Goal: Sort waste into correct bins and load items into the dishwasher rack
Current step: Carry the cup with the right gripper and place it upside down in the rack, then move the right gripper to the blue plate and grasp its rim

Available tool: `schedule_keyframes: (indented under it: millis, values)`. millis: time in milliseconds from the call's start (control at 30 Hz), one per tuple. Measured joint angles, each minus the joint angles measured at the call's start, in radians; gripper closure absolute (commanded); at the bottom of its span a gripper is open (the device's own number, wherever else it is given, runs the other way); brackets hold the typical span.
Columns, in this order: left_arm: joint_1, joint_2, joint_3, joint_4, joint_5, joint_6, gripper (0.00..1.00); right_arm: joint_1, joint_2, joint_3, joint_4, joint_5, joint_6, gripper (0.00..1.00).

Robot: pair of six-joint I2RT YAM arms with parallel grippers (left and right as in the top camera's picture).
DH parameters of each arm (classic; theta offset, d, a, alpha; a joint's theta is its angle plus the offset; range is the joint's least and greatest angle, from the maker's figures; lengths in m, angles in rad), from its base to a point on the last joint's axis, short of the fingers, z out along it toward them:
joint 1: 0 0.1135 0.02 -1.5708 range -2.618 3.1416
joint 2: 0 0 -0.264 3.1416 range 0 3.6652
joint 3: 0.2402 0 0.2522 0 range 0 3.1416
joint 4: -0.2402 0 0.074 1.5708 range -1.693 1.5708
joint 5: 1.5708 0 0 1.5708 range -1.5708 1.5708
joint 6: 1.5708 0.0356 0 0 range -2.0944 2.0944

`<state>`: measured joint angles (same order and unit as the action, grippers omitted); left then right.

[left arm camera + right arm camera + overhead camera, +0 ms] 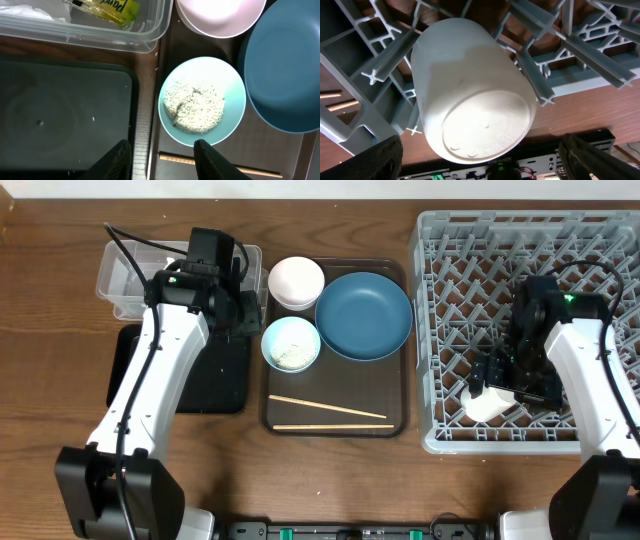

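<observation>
1. The left gripper (162, 160) hangs empty with its jaws partly open. It is over the strip of bench between the black tray (60, 120) and the brown serving tray (340, 385), in the left half of the bench.
2. Just beyond its fingertips, the light-blue bowl (234, 82) sits on the left side of the serving tray. Loose white rice scraps (195, 107) are heaped inside it.
3. A white bowl (296, 282) stands at the far-left corner of the same tray. The dark blue plate (364, 315) lies to the right, close against both bowls.
4. Two chopsticks (330, 410) lie apart and roughly parallel at the end of the tray nearest the bench's near edge.
5. The clear tub (112, 280) occupies the bench's far-left corner. It holds the yellow-green wrapper (107, 9) and a crumpled white napkin (25, 12). The black tray lies directly on its near side.
6. The dishwasher rack (450, 240) fills the right end of the bench. The white cup (475, 100) lies tipped among the pegs in the rack's near-left corner, with its base towards the wrist camera.
7. The right gripper (480, 150) hovers over the cup with its jaws spread wide. One finger is on either side, and no contact is visible.
</observation>
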<state>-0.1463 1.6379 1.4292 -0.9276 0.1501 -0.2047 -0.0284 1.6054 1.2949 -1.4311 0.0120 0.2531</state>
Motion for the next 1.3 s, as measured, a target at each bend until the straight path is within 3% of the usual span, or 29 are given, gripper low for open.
schedule_keyframes:
  millis: [267,500,800,1033,1067,1300]
  values:
    - [0.0,0.0,0.0,-0.005,0.0,0.0,0.56,0.0,0.006,0.226,-0.078,0.003,0.0,0.03]
    - [0.0,0.0,0.0,-0.003,0.0,0.0,0.56,0.018,0.002,0.47,-0.014,-0.023,0.003,0.15]
    - [0.0,-0.01,0.0,-0.003,0.0,0.008,0.55,0.238,0.043,0.478,0.193,-0.117,0.025,0.17]
    - [0.0,-0.14,0.0,-0.009,0.0,0.019,0.55,0.399,0.192,0.478,0.315,-0.13,0.056,0.22]
    - [0.0,-0.156,0.001,-0.009,0.0,0.019,0.46,0.414,0.214,0.478,0.329,-0.131,0.059,0.22]
    - [0.0,-0.194,0.006,-0.031,0.0,0.022,0.42,0.525,0.321,0.478,0.388,-0.13,0.1,0.36]
